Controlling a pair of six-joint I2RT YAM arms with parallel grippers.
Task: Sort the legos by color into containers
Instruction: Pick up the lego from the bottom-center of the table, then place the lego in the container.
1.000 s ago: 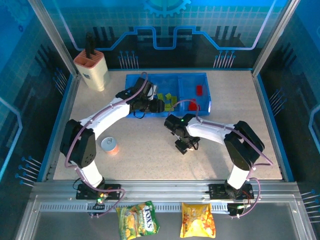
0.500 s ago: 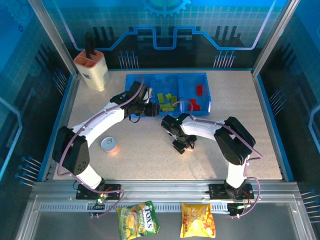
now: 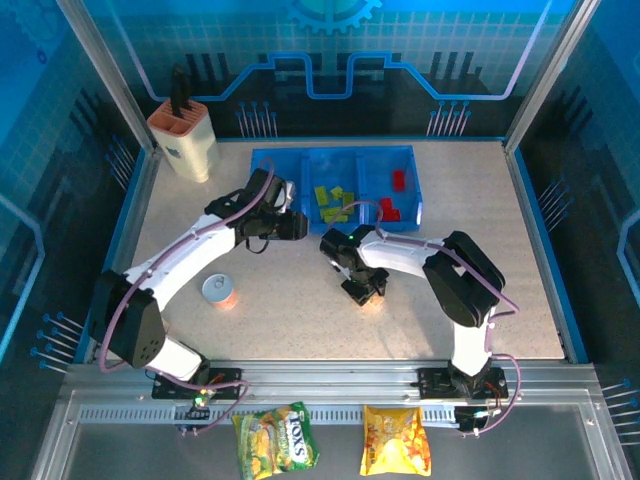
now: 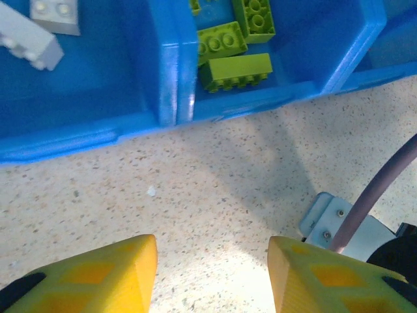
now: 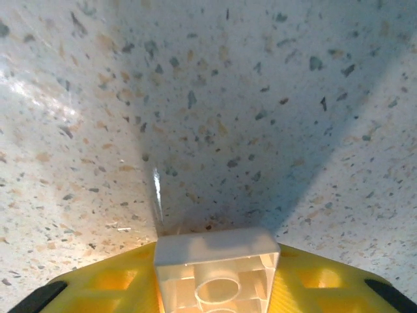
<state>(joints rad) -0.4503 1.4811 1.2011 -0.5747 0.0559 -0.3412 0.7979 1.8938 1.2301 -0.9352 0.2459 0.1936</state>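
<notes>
Right end effector [image 5: 217,290] clamps white lego [image 5: 217,251]; bag [image 3: 275,437] reads "FOX'S".

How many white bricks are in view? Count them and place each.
3. One white brick and another lie in the tray's left compartment. A third is clamped between the right gripper's fingers. Others may be hidden.

Robot lab test cell: aluminium frame posts [image 3: 110,75], blue circuit-print wall panels [image 3: 330,40], speckled tabletop [image 3: 290,320], metal mounting rail [image 3: 330,385] along the near edge.
</notes>
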